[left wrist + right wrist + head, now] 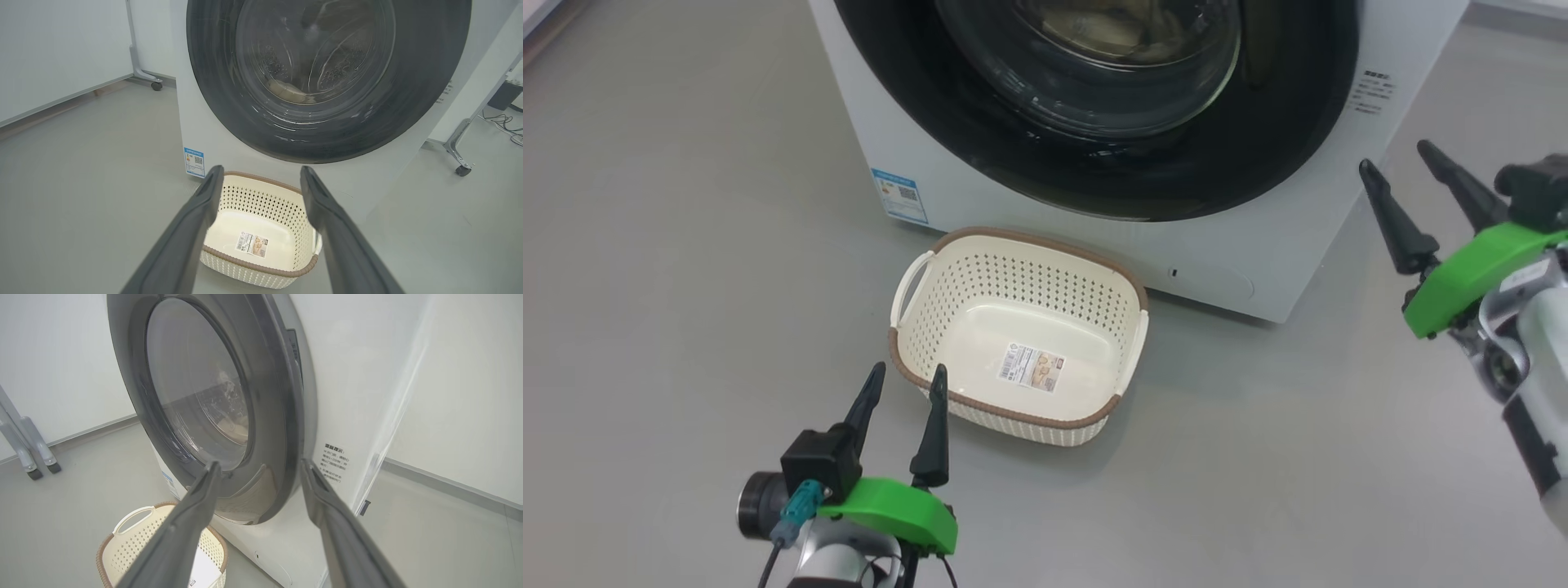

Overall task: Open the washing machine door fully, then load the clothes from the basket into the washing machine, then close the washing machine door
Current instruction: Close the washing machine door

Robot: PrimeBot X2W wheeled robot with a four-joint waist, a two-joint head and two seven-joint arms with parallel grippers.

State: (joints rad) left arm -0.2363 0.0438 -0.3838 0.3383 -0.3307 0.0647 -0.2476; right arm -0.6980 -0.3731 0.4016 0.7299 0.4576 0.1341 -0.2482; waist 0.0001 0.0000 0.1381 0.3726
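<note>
Basket (1013, 282) just beyond left hand (908, 371)

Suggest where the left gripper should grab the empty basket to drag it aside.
Probably the white loop handle on the basket's left side, coming from above and the left with the open left gripper, which sits nearest. The handle bows out from the perforated wall, leaving a gap for one finger.
</note>
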